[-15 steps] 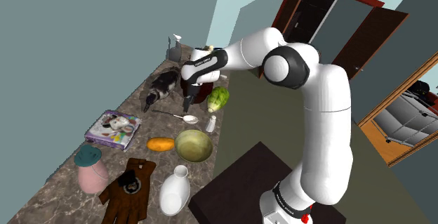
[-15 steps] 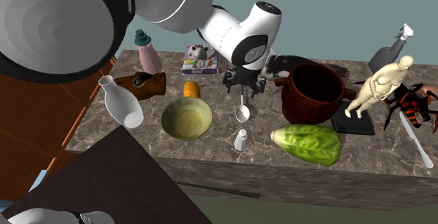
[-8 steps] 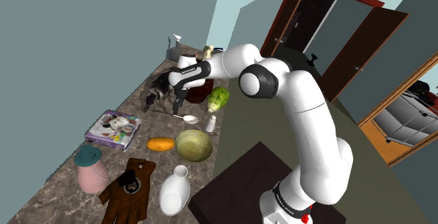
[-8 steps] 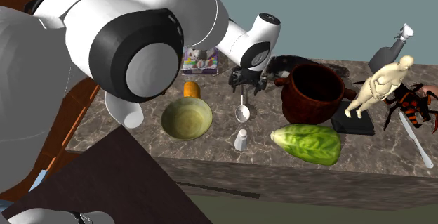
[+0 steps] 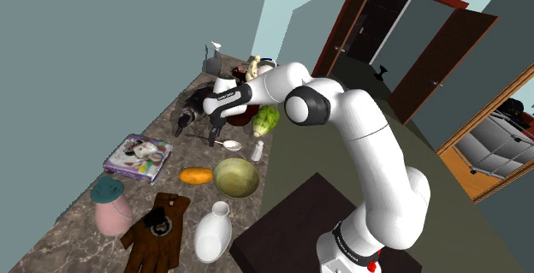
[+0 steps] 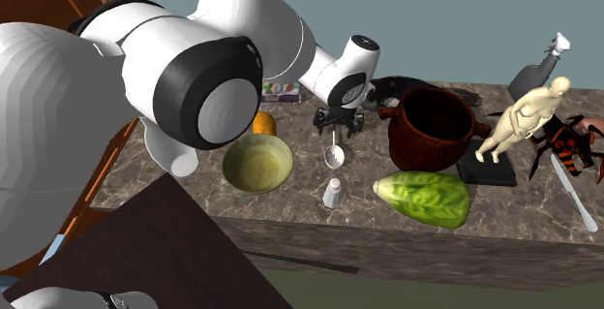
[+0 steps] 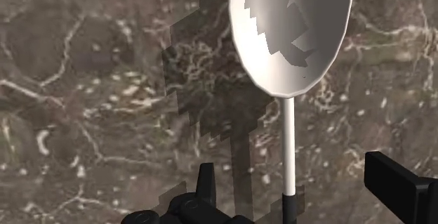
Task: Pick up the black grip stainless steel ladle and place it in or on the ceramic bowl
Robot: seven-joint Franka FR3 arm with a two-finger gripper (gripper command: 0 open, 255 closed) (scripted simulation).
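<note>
The ladle lies flat on the dark marble counter (image 5: 171, 169), its pale scoop (image 5: 231, 145) (image 6: 334, 158) (image 7: 291, 26) pointing toward the white shaker and the counter's front edge. Its thin stem (image 7: 288, 145) runs back into a black grip (image 7: 288, 205). My gripper (image 5: 212, 136) (image 6: 339, 123) (image 7: 302, 187) hangs low over the handle end and is open. One finger (image 7: 206, 184) stands on each side of the stem, and neither touches it. The bowl sits a short way from the scoop, nearer the counter's front edge.
A white shaker (image 5: 257, 151) (image 6: 332, 193) stands between ladle and counter edge. A lettuce (image 5: 265, 121) (image 6: 426, 197) and brown pot (image 6: 433, 126) lie close by. An orange fruit (image 5: 196, 175), white vase (image 5: 212, 233), book (image 5: 137, 157) and figurine (image 6: 523, 118) also crowd the counter.
The arm has swung toward the shoulder view's left and dropped, bringing the gripper down over the ladle's handle. The fingers stayed open and the ladle has not moved.
</note>
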